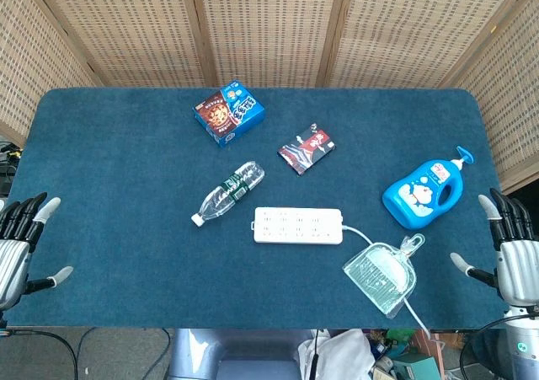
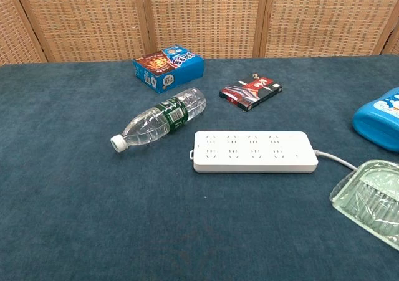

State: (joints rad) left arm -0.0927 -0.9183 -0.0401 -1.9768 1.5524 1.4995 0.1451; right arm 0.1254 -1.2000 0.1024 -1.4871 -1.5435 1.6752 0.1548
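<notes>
The left hand [image 1: 21, 249] and the right hand [image 1: 512, 254] hold nothing, their fingers spread apart. Just beyond the right fingers lies the blue plastic detergent bottle [image 1: 423, 193] on the blue tabletop [image 1: 109, 161]. It looks heavy and smooth; its handle seems best to grip. I cannot tell its fill. The clear plastic water bottle [image 2: 160, 125] lies well apart and looks empty.

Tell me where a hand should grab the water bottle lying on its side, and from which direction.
Likely best on the labelled middle of the water bottle, coming from above with fingers straddling its width. It lies flat on the table, cap toward the near left, so the round body is exposed on both long sides. The power strip sits close on the right, so keep clear of it.
</notes>
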